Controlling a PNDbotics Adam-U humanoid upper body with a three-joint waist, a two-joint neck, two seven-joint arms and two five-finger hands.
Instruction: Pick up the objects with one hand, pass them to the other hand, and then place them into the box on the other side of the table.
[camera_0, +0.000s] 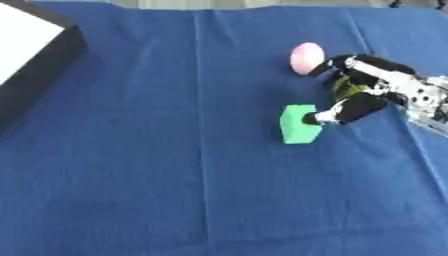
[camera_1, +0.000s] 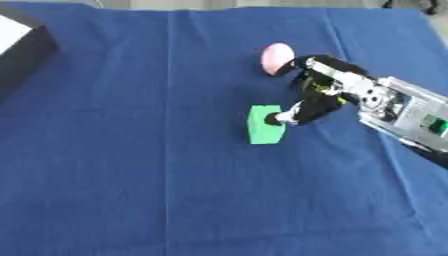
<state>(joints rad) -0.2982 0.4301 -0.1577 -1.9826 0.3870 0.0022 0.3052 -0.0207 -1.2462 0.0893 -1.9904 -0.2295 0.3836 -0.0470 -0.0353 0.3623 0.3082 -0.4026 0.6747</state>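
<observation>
Green block (camera_0: 298, 124) looks light, stiff; right hand (camera_0: 357, 95), fingers curled, touches its right edge — grasp cannot be told.

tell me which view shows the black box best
The left eye view: the box shows its white inside and dark side wall at the upper left. In the right eye view only a corner of it shows at the frame's edge.
</observation>
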